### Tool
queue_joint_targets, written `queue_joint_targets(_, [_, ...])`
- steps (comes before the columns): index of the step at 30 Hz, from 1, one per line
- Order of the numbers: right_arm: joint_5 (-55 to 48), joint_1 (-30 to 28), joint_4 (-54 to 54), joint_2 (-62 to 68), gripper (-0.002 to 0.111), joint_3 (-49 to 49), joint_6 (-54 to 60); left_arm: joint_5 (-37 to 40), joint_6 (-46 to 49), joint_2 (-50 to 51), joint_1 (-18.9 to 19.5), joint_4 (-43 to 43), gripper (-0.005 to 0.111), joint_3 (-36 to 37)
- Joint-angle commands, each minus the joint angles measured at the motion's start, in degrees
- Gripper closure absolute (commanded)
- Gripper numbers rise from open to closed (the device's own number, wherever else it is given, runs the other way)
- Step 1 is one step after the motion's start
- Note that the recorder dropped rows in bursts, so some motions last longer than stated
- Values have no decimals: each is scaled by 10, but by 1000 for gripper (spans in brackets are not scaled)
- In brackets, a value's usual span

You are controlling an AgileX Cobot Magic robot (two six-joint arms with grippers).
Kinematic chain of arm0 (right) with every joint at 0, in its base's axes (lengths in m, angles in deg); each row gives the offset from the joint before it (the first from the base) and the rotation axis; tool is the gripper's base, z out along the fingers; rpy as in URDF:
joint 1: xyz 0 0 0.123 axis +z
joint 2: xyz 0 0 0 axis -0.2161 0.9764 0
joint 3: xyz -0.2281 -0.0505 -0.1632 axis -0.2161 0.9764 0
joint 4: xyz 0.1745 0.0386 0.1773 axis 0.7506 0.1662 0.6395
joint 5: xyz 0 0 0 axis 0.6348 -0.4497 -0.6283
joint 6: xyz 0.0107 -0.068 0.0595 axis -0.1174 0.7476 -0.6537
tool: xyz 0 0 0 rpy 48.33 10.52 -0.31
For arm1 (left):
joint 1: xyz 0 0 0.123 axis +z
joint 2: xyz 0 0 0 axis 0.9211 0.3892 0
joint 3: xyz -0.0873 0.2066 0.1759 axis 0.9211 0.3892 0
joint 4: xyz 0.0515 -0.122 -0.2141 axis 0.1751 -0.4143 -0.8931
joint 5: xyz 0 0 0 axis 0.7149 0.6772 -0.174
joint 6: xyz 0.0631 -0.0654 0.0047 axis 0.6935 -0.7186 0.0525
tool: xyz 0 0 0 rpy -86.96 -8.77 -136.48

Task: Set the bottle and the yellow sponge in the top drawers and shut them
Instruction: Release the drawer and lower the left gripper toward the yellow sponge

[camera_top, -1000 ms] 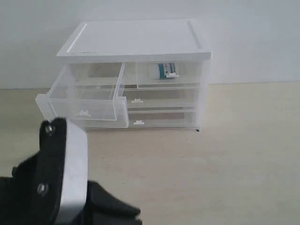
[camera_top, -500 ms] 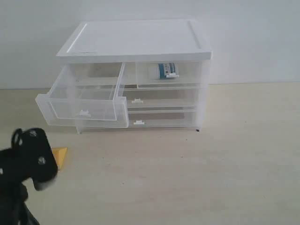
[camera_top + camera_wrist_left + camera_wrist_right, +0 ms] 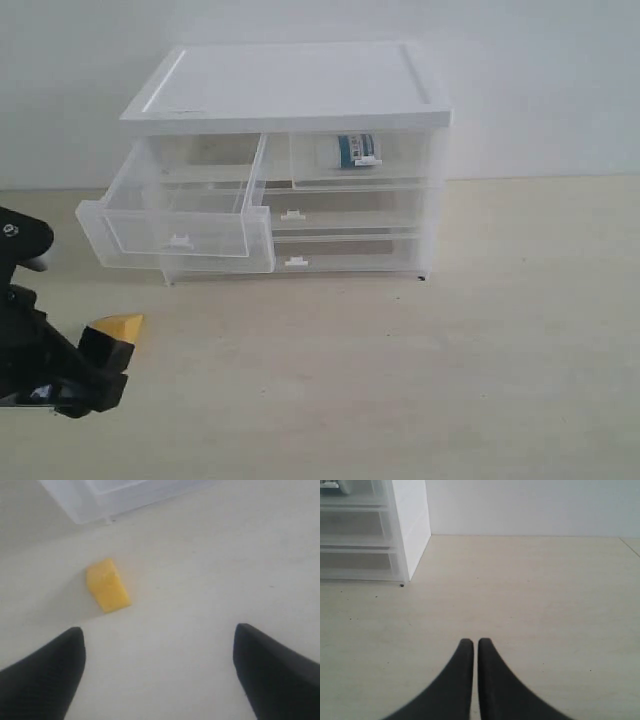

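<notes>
Since half a second ago our left arm [image 3: 40, 365] has dropped and moved toward the left edge of the exterior view. Its black front end now covers the near side of the yellow sponge [image 3: 120, 324]. Sponge, drawers and bottle lie where they lay. From this view we see the sponge on the table [image 3: 450, 380] just ahead of that arm, and farther ahead the drawer cabinet [image 3: 300, 85]. Its top left drawer [image 3: 180, 215] is pulled out toward the arm. Its top right drawer [image 3: 400, 165] is pushed in, with the bottle [image 3: 350, 150] lying on its side inside, long axis across the drawer front. Which end bears the cap we cannot tell, nor can we tell from here how far the arm's pincer gapes.

Our left wrist view settles that. The left pincer [image 3: 159, 631] stands wide, holding nothing and touching nothing. Only here do we see the sponge whole: it lies on the table beyond the fingertips, well clear of them and nearer one finger than the other. Its long axis runs away from the pincer toward the cabinet's corner, a little askew. Which end is the thin one we cannot tell.

Our right wrist view shows the right pincer [image 3: 471, 642] closed to a hairline slit, with nothing between its fingers. The cabinet's side wall stands ahead of it and off to one side, well apart.
</notes>
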Motion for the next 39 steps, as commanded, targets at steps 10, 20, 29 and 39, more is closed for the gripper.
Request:
queue_joint_targets(10, [4, -1, 1, -3, 107, 3, -4, 124, -541, 100, 2, 430, 32, 58])
queue_joint_targets(20, [4, -1, 1, -3, 107, 3, -5, 76, -503, 155, 2, 430, 32, 34])
queue_joint_targets(29, [4, -1, 1, -3, 107, 3, -5, 17, -476, 80, 2, 430, 32, 22])
queue_joint_targets(39, [4, -1, 1, -3, 107, 3, -5, -8, -521, 26, 2, 430, 32, 22])
